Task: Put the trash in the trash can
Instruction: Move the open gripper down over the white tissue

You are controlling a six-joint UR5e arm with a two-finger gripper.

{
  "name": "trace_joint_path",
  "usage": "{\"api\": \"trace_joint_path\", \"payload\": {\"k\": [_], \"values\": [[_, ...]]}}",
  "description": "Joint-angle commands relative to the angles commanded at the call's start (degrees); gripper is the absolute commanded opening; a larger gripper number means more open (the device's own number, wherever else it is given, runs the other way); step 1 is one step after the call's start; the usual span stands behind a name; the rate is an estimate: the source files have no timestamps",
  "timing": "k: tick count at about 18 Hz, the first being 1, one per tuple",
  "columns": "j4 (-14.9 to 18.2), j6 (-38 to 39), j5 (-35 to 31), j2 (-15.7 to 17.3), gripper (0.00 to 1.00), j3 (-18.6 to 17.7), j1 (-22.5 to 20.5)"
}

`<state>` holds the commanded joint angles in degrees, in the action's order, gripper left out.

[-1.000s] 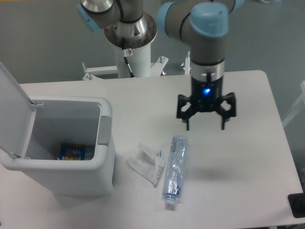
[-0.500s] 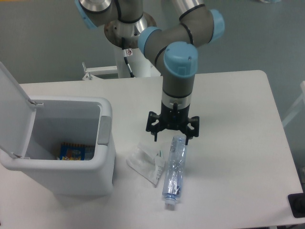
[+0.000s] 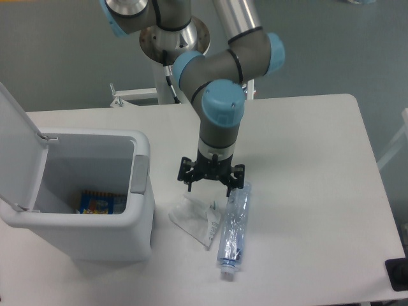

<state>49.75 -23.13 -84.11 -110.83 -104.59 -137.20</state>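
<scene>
A crumpled white wrapper lies on the white table, just right of the trash can. Touching its right side is a crushed clear bluish bottle, lying lengthwise with its white cap toward the table's front. My gripper hangs open, fingers pointing down, right above the wrapper's top edge and the bottle's upper end, holding nothing. The trash can stands at the left with its lid flipped up; a colourful packet lies inside.
The arm's white base post stands at the table's back edge. A dark object sits at the front right corner. The table's right half lies behind and beside the bottle.
The gripper has travelled left and down from the table's right-centre, ending low over the wrapper and the bottle's top end. It stayed open. Wrapper and bottle have not moved.
</scene>
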Motion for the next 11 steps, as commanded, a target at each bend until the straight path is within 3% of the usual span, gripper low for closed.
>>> {"api": "trace_joint_path", "payload": {"k": [11], "values": [[-0.4, 4.8, 0.0, -2.1, 1.0, 1.1, 1.3]]}}
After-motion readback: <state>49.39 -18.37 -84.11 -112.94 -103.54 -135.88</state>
